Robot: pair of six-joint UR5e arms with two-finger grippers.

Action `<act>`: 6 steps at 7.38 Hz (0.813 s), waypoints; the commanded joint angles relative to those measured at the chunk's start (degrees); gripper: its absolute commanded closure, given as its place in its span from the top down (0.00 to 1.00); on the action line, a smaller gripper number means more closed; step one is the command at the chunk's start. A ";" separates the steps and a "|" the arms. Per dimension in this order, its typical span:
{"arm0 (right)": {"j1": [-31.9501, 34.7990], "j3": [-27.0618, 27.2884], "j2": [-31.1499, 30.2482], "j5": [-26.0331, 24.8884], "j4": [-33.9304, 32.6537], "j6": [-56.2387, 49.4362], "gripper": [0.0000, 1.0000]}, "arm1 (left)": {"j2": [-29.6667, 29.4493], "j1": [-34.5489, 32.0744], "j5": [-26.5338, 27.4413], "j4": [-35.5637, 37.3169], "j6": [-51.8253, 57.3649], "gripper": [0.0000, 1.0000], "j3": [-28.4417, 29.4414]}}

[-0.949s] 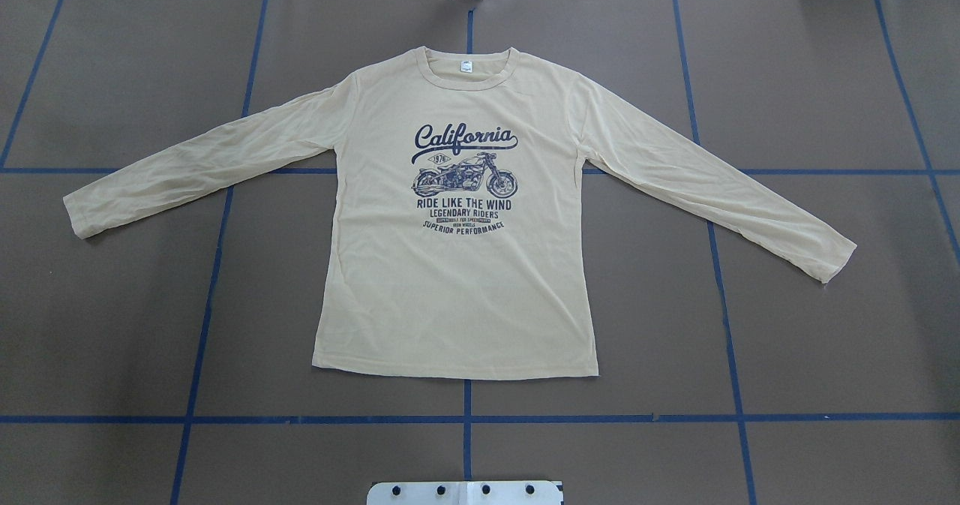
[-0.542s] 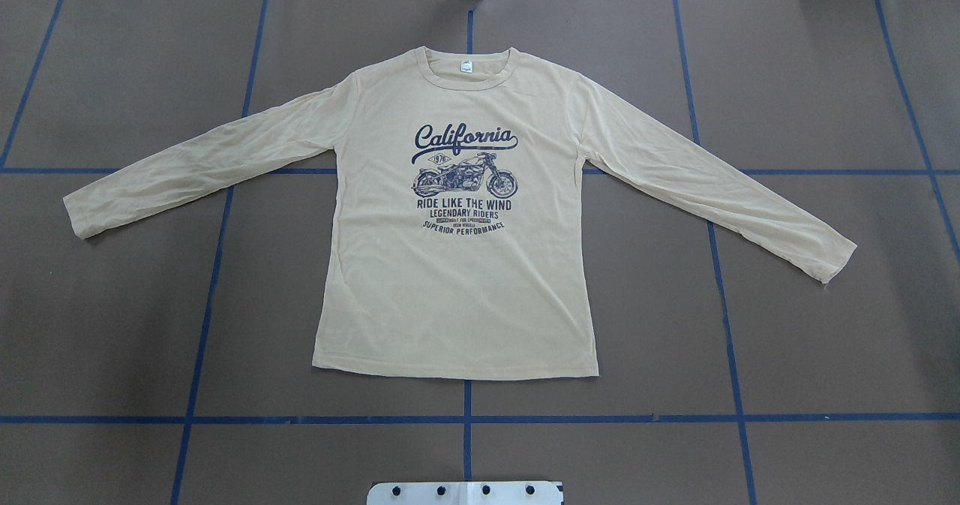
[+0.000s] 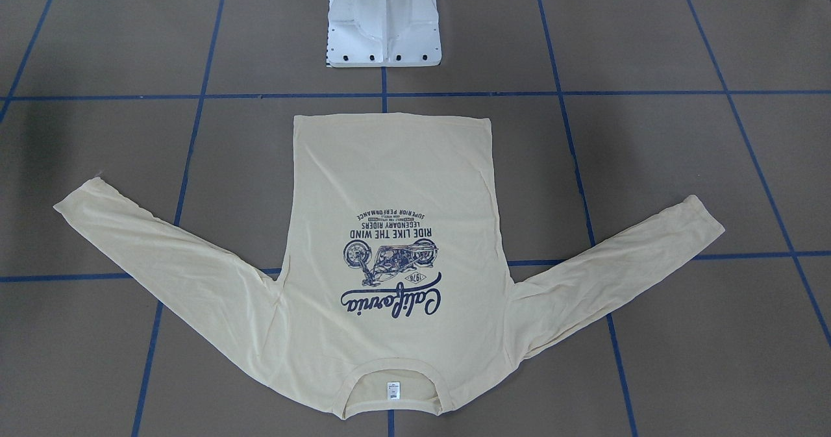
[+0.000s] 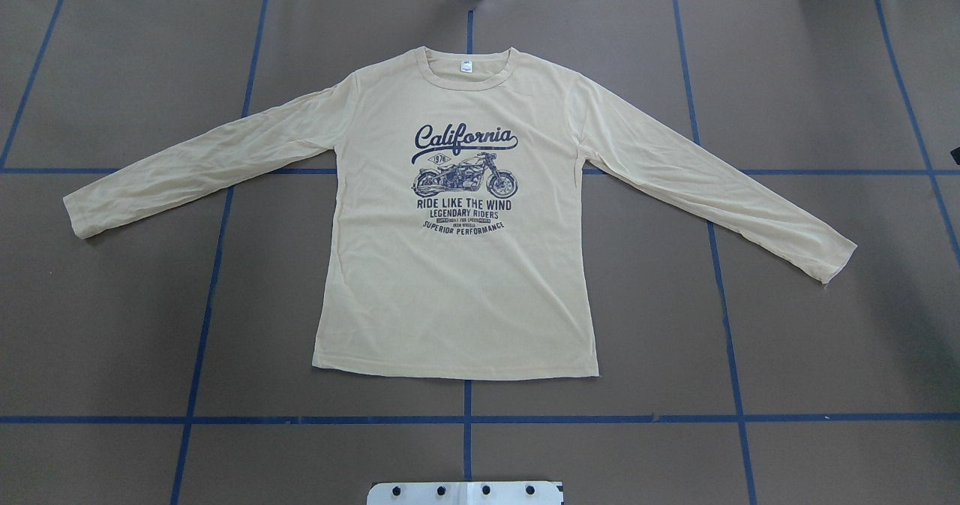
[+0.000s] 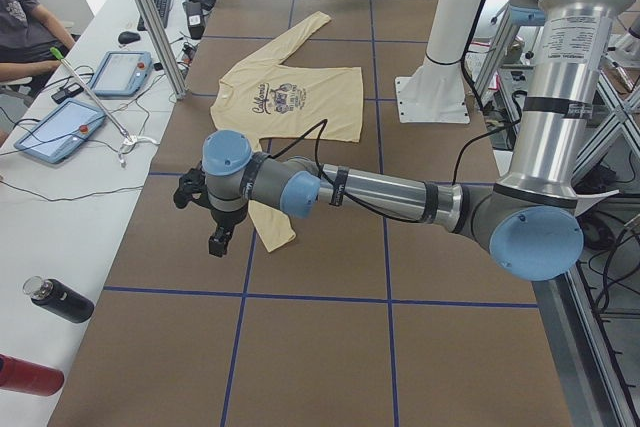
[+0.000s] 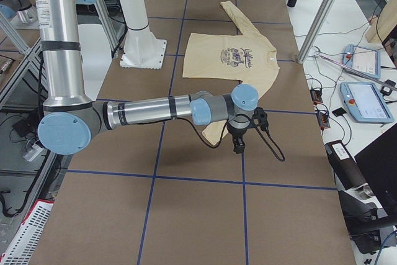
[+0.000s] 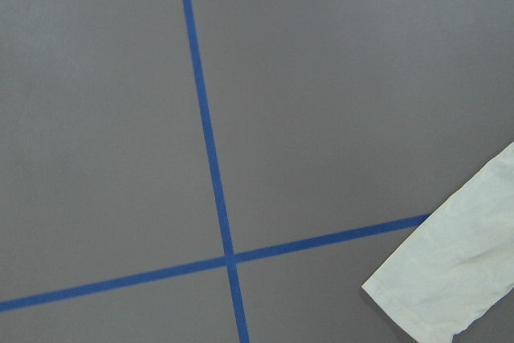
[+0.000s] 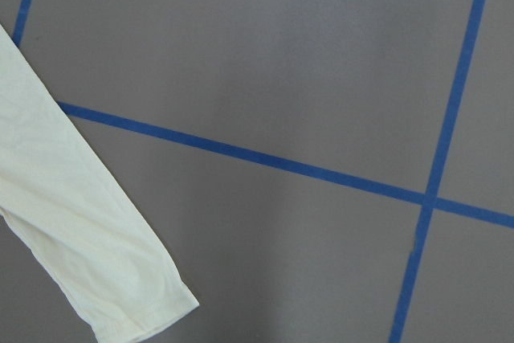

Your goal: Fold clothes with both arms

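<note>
On a brown table (image 4: 112,325) gridded with blue tape lines (image 4: 465,419), a cream-yellow long-sleeved shirt (image 4: 457,295) lies flat and face up, its navy "California" motorcycle print (image 4: 463,178) showing. The hem points toward the robot's white base (image 3: 383,28), while the collar and small white neck label (image 4: 466,67) lie at the far side. Both sleeves are spread wide and slant toward the hem.

The left arm (image 5: 380,192) reaches high over the table, its left gripper (image 5: 218,240) pointing down near the cuff of the sleeve on that side (image 5: 275,232). The right arm (image 6: 149,111) mirrors it, the right gripper (image 6: 239,144) hanging near the opposite cuff (image 6: 212,133). Whether either gripper's fingers are apart or together cannot be told from these side views.

Each wrist camera looks down on bare table, crossing tape and one cuff end at the picture's edge (image 7: 458,279) (image 8: 88,255).
</note>
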 commanded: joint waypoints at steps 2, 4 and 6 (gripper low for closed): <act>-10.51 -2.60 -0.61 -6.38 15.90 16.11 1.00 | 0.62 0.48 -0.91 -4.01 -1.02 1.00 -0.52; -15.62 -2.97 -4.02 -6.04 26.36 19.02 1.00 | 0.70 0.48 -1.00 -4.01 -2.61 1.00 -0.52; -17.47 -2.88 -6.32 -5.50 28.61 19.21 1.00 | 0.70 0.48 -0.91 -4.01 -2.52 1.00 -0.52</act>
